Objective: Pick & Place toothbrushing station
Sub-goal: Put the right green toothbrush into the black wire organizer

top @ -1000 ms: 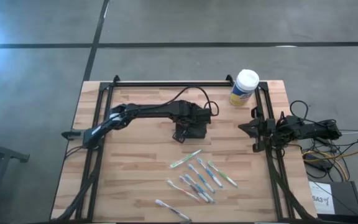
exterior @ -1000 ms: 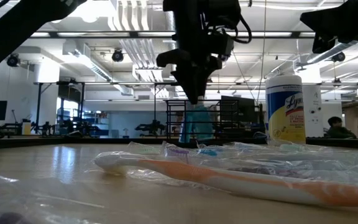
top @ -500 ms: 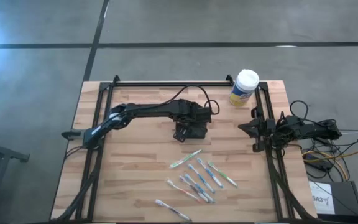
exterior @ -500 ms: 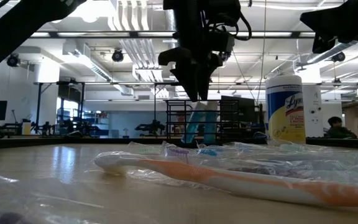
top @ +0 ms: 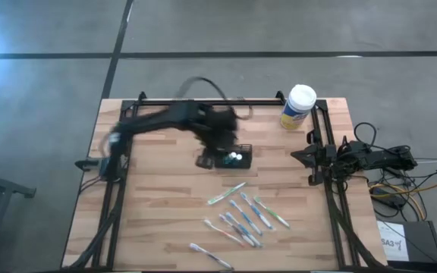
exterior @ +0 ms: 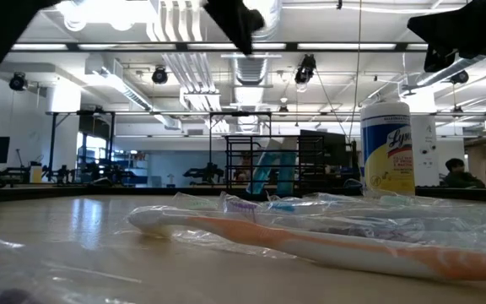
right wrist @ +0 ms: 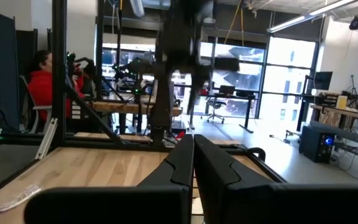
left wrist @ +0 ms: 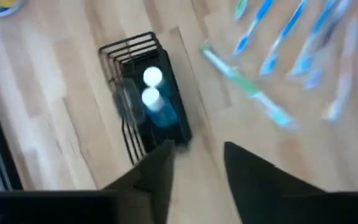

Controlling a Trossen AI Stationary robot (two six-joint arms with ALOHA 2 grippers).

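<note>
Above black wire-mesh caddy | left gripper parted, empty | right gripper closed

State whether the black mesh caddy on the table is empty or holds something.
Holds something: the black mesh caddy contains two upright white-and-blue items.

Bright ceiling strip lights glare in the low view; daylight floods far windows. The left arm smears with motion blur; near toothbrushes are soft.

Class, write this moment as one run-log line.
left gripper: open, empty, above caddy | caddy: on table, two small bottles inside | right gripper: shut, parked
</note>
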